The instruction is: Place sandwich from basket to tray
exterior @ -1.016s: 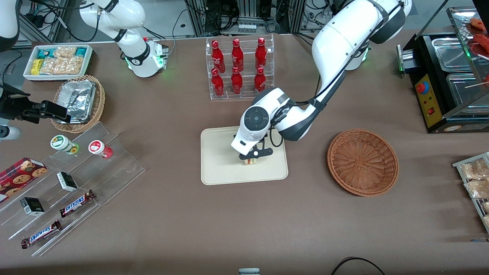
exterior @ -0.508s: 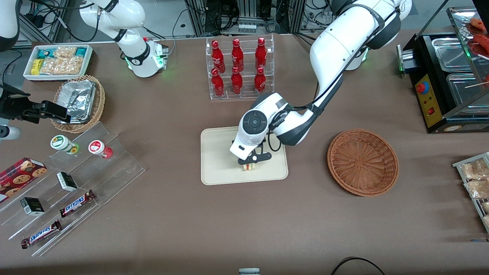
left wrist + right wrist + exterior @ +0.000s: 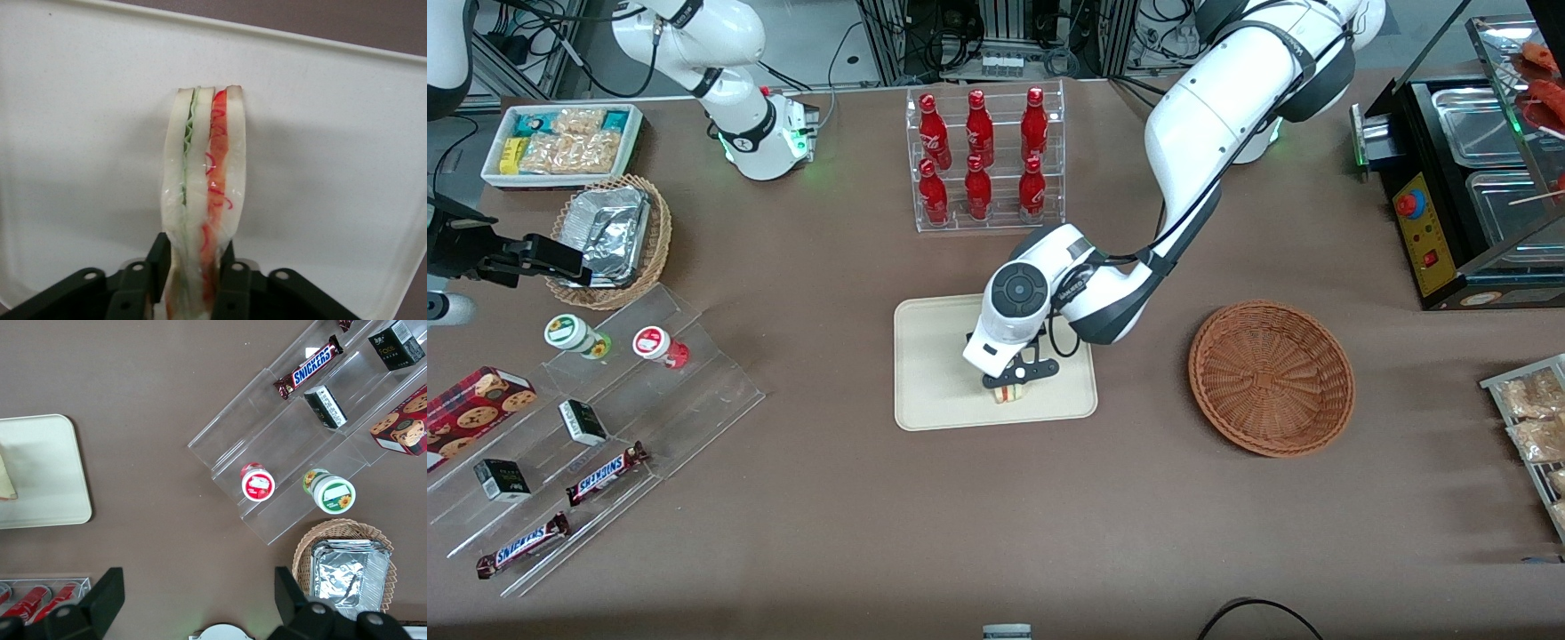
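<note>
A: Sandwich (image 3: 1011,392) — small triangular wedge of pale bread w/ red, orange and green filling showing at its edge — where is it held?

B: It's pinched between the fingers (image 3: 159,265) of the left arm's black two-finger gripper (image 3: 1012,383), closed onto the bread faces. It's positioned over the flat cream-beige rectangular tray (image 3: 934,356) w/ rounded corners, in the part nearer the front camera, toward the working arm's end.

A: Touching the tray?

B: Can't be told for certain. In the wrist view the sandwich (image 3: 203,200) is seen edge-on, long axis running straight out from the gripper (image 3: 192,270), w/ tray surface (image 3: 80,133) all around it and a shadow close beside it, so it's judged very low or resting.

A: And the round reddish-brown woven wicker basket (image 3: 1272,378)?

B: Seen w/ nothing in it, well apart from the tray, toward the working arm's end.

A: What matters for the next move?

B: The wedge lies directly below the fingers, inside the rim. Probably only release, then a straight lift, is needed.
</note>
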`<state>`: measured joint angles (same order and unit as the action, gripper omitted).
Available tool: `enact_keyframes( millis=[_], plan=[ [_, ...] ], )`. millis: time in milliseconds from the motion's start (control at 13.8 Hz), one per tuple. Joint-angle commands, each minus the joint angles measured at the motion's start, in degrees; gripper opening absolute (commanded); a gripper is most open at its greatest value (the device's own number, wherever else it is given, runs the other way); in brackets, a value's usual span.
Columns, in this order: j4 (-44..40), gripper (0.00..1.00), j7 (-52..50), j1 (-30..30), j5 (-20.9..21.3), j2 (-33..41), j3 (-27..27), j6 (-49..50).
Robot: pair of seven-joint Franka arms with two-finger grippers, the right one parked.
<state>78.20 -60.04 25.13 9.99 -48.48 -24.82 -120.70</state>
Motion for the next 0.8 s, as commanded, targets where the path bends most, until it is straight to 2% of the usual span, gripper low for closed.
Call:
enact_keyframes(
  millis=[0,363,581,726],
  plan=[
    [-2.2,1.00,-1.4,0.7,1.0,-0.1,0.1,0.2],
    [-3.1,1.00,-0.6,-0.6,1.9,6.6,0.4,6.1],
    [-2.1,1.00,-0.1,-5.8,2.8,10.4,0.3,11.4],
    [1.1,1.00,9.3,-8.9,2.6,13.3,0.0,12.7]
  ],
)
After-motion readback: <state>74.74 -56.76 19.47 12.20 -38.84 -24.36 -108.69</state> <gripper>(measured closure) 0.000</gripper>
